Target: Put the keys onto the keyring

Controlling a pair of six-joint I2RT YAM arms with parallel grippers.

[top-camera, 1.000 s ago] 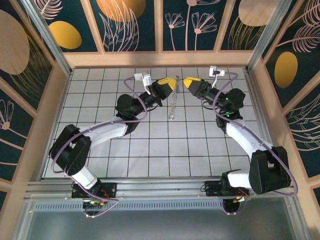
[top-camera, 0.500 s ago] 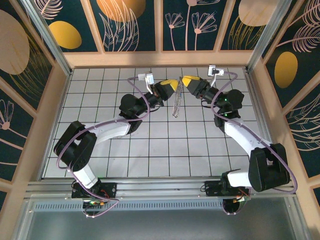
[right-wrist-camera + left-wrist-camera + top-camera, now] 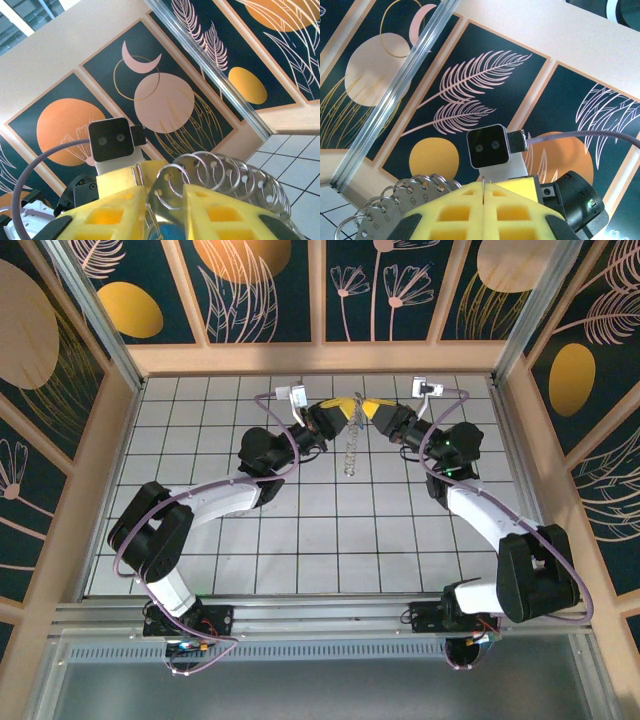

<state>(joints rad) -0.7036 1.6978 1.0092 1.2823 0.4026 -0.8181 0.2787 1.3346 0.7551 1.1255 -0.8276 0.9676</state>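
In the top view my left gripper (image 3: 347,408) and right gripper (image 3: 368,408) are almost tip to tip above the far middle tiles. The keyring (image 3: 349,450), a silvery chain of small rings, hangs between them. In the left wrist view my left gripper (image 3: 484,196) is shut on a thin wire loop of the keyring (image 3: 483,187), with ringed number tags (image 3: 395,202) bunched at its left. In the right wrist view the right gripper (image 3: 165,202) is closing on the key's blue head (image 3: 167,234) between its fingers, and the keyring's rings (image 3: 225,172) lie just beyond the tips.
White tiled floor (image 3: 330,530) stretches below the grippers. Wooden walls with dark floral panels (image 3: 265,290) stand close behind them. Aluminium posts (image 3: 90,310) mark the corners. Each wrist camera (image 3: 490,146) faces the other at short range.
Both grippers are about as close as before, with a small gap still between their tips. The hanging chain has swung slightly and hangs straighter under the tips.
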